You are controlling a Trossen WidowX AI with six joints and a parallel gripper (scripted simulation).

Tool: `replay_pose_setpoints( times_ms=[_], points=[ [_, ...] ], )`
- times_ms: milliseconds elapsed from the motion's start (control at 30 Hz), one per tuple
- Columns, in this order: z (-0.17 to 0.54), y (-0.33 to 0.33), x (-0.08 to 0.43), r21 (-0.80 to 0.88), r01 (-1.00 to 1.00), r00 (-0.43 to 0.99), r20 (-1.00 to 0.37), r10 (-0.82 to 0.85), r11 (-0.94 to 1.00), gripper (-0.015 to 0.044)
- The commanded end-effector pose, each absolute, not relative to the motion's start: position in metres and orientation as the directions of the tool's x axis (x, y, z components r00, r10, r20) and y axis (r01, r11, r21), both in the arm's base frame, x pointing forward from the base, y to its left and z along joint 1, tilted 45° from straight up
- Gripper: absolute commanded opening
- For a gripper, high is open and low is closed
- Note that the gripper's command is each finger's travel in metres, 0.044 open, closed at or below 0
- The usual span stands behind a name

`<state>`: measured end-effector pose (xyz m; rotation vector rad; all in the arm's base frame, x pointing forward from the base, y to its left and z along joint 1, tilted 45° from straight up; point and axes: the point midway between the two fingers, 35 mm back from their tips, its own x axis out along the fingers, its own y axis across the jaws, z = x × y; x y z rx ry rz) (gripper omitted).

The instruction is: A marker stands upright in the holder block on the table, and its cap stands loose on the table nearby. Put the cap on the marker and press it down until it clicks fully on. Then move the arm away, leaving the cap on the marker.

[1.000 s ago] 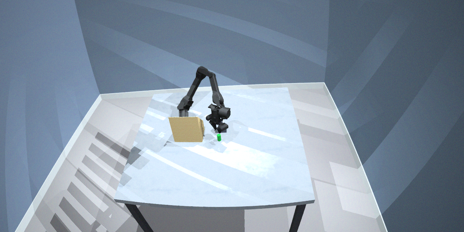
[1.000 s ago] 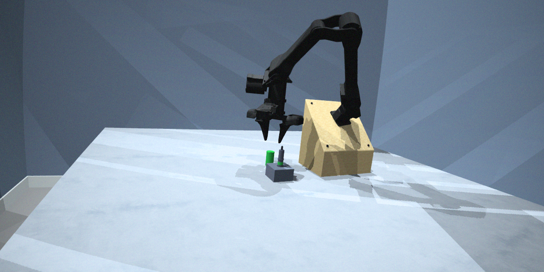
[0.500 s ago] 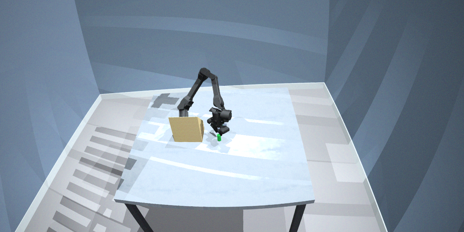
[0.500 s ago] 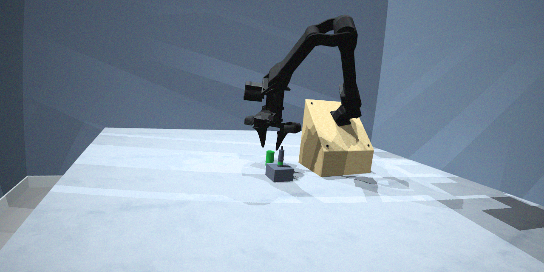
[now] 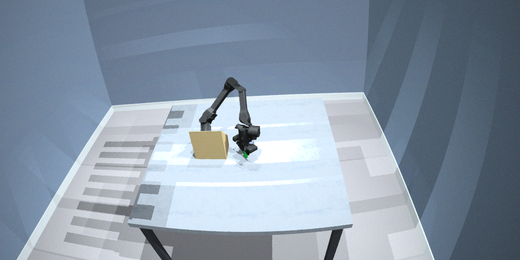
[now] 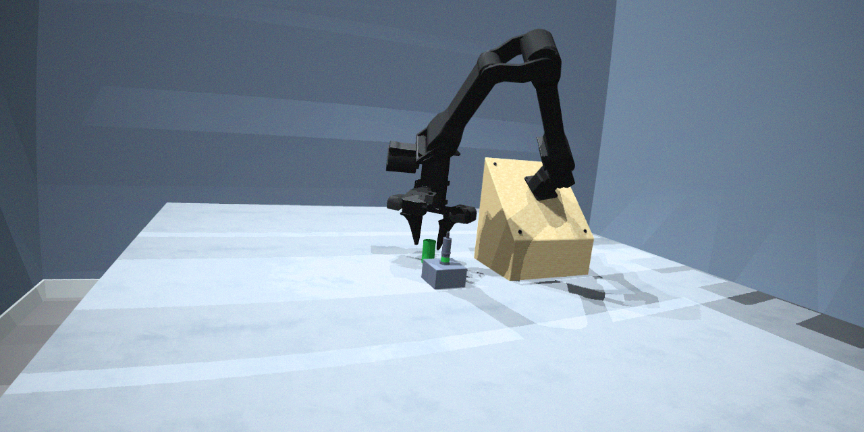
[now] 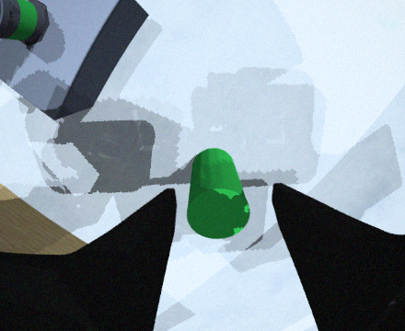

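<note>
The green cap (image 5: 245,154) (image 6: 428,250) (image 7: 214,202) stands upright and loose on the table (image 5: 261,204) (image 6: 302,393). My gripper (image 6: 427,246) (image 7: 224,194) is open and points down over the cap. In the wrist view its fingertips are on either side of the cap, with a gap on each side. The dark marker (image 6: 446,246) (image 7: 0,20) with a green band stands tip up in the grey holder block (image 6: 447,276) (image 7: 74,37), beside the cap. The marker and the holder are hidden behind the gripper in the top view.
A wooden wedge-shaped block (image 5: 209,145) (image 6: 553,260) (image 7: 18,225) stands near the holder and the arm. In the exterior view the arm's base is fixed to its sloped face. In the wrist view the holder is at the upper left and the wooden block at the lower left.
</note>
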<state>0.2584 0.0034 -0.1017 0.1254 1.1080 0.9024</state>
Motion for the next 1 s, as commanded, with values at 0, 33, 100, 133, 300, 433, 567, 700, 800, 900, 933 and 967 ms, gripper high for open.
replay_pose_setpoints(
  times_ms=[0, 33, 100, 133, 300, 433, 567, 700, 800, 900, 933, 967],
  points=[
    [-0.1071, 0.0101, 0.2569, 0.515, -0.560, 0.140, -0.713, 0.687, 0.649, 0.0239],
    [-0.1082, 0.0113, 0.2570, 0.516, -0.560, 0.140, -0.713, 0.687, 0.649, 0.0239],
    [-0.1103, 0.0136, 0.2572, 0.516, -0.560, 0.140, -0.712, 0.688, 0.648, 0.0239],
    [-0.1113, 0.0148, 0.2572, 0.516, -0.560, 0.140, -0.712, 0.688, 0.648, 0.0239],
    [-0.1156, 0.0199, 0.2574, 0.517, -0.560, 0.140, -0.711, 0.689, 0.647, 0.0239],
    [-0.1157, 0.0201, 0.2577, 0.517, -0.560, 0.140, -0.711, 0.689, 0.647, 0.0161],
    [-0.1157, 0.0201, 0.2577, 0.517, -0.560, 0.140, -0.711, 0.689, 0.647, 0.0114],
    [-0.1159, 0.0198, 0.2581, 0.517, -0.560, 0.140, -0.711, 0.689, 0.647, 0.0088],
    [-0.1158, 0.0194, 0.2582, 0.517, -0.559, 0.141, -0.711, 0.689, 0.648, 0.0048],
    [-0.1135, 0.0143, 0.2601, 0.517, -0.543, 0.157, -0.712, 0.685, 0.662, 0.0000],
    [-0.1125, 0.0121, 0.2608, 0.517, -0.537, 0.163, -0.712, 0.683, 0.667, 0.0000],
    [-0.1116, 0.0108, 0.2610, 0.517, -0.535, 0.165, -0.712, 0.682, 0.669, 0.0000]
  ],
)
